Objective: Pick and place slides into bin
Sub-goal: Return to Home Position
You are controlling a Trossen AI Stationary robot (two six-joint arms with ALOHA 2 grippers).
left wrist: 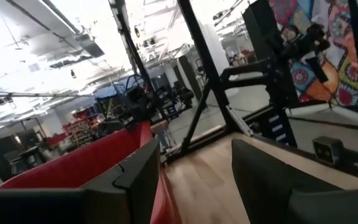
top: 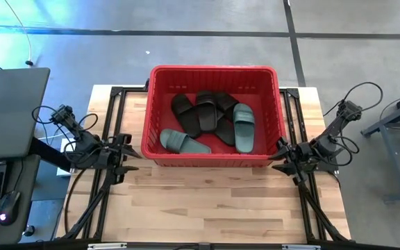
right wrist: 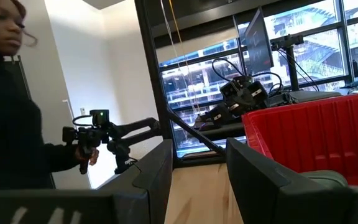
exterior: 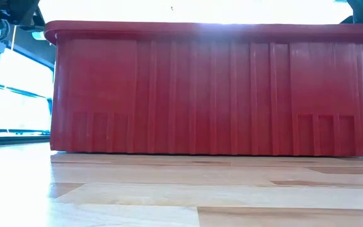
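Piled slides point(top: 214, 119) inside bin point(top: 214, 70), left fingers point(left wrist: 138, 180), right fingers point(right wrist: 157, 174) parted either side

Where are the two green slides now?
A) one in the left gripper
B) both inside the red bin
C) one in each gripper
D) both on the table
B: the high view shows one green slide at left and the other green slide at right, both inside the red bin; the left gripper and right gripper flank it, open and empty.
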